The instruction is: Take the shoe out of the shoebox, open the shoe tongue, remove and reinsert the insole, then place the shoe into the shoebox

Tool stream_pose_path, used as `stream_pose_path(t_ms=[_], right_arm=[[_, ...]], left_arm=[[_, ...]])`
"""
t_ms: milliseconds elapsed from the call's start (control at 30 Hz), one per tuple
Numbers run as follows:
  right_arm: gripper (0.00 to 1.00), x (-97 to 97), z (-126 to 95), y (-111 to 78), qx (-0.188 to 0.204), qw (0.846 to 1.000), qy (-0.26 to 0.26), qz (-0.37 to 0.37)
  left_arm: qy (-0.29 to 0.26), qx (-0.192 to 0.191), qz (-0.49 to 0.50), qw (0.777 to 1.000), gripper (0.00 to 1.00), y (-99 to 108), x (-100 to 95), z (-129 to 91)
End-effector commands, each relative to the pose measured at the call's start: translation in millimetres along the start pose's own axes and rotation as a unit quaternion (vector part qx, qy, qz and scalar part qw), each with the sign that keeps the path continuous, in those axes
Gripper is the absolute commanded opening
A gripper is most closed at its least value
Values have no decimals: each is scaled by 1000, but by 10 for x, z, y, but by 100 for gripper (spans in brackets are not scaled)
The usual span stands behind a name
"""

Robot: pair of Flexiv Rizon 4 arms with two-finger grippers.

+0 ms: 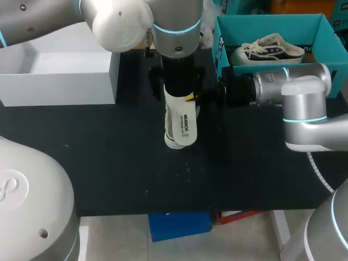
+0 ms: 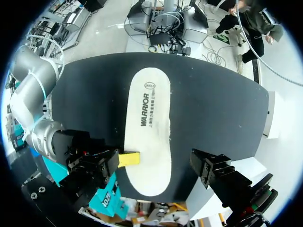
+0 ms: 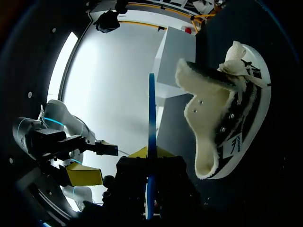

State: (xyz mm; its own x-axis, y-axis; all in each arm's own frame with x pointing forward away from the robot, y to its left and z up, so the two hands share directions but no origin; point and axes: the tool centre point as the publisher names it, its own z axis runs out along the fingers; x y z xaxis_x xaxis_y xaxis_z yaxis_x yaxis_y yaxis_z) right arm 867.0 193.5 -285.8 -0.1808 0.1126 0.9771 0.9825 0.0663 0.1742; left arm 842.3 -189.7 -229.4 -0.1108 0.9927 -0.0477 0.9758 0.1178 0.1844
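**Insole pinched in right gripper, over the shoe at mid-table**

The right gripper (image 3: pixel 150 153) is closed on the insole (image 1: pixel 182 126) near one end, with a yellow tip on each face. In the right wrist view the insole runs straight ahead from those fingers, edge-on, as a thin blue strip. The shoe (image 3: pixel 222 118) lies on the table (image 1: pixel 109 163) beside that strip and apart from it, with its cream lining showing.

In the head view the insole sits at frame centre, its free end toward the bottom. It hides nearly all of the shoe.

The left gripper (image 2: pixel 151 163) hangs over the insole. Its fingers are spread wider than the insole and hold nothing.

At the upper right of the head view stands the shoebox (image 1: pixel 272 22), with a second shoe (image 1: pixel 266 50) inside. The shoebox's left wall is close above the right gripper in the frame. A white box (image 1: pixel 60 76) fills the upper left, and its right wall is near the left arm (image 1: pixel 174 32).

Bare table lies lower left and lower right of the insole. More lies between its free end and the table's front edge, which crosses the bottom of the frame.
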Motion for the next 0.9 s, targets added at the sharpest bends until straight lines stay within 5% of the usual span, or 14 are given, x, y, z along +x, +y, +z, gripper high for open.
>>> stream_pose_path(t_ms=[33,233,400,633,900], right_arm=[[0,-2,11,-3,-1,1000,0,0],[0,-2,11,-3,-1,1000,0,0],[0,-2,11,-3,-1,1000,0,0],[0,-2,11,-3,-1,1000,0,0],[0,-2,11,-3,-1,1000,0,0]], left_arm=[[1,-5,1,1000,100,-135,-15,-25],[-26,-4,1,1000,100,-298,47,-31],[-165,12,2,986,100,-420,170,-43],[-322,-17,-24,946,100,-550,416,-42],[-304,-17,-27,952,100,-560,445,-39]])
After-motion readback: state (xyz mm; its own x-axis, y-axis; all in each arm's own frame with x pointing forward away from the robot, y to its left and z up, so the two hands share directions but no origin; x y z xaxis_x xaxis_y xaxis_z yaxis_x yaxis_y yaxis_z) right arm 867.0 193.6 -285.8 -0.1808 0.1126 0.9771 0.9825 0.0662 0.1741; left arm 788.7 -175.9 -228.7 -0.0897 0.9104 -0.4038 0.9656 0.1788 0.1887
